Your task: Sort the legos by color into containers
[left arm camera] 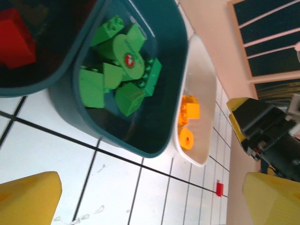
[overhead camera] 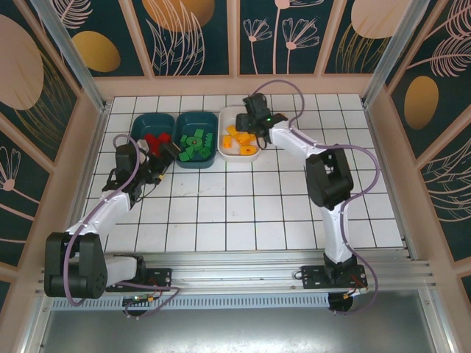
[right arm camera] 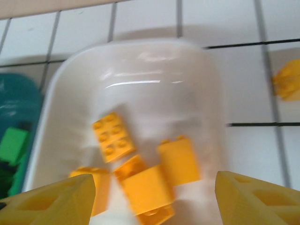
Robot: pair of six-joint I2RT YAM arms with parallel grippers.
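Three containers stand in a row at the back. The left teal tray [overhead camera: 139, 133] holds red legos [overhead camera: 153, 140]. The middle teal tray [overhead camera: 210, 151] holds green legos [left arm camera: 119, 70]. The white tray [right arm camera: 140, 61] holds several orange legos [right arm camera: 112, 136]. My right gripper [right arm camera: 152, 206] hangs open over the white tray, and the orange bricks lie below its fingers. My left gripper [left arm camera: 150, 201] is open and holds nothing; it hovers over bare tiles just in front of the green tray.
A small red brick [left arm camera: 219, 188] lies on the tiles near the right wall, past the white tray. An orange piece [right arm camera: 288, 79] sits on the floor just right of the white tray. The right arm [overhead camera: 327, 180] reaches across the tiles' right half.
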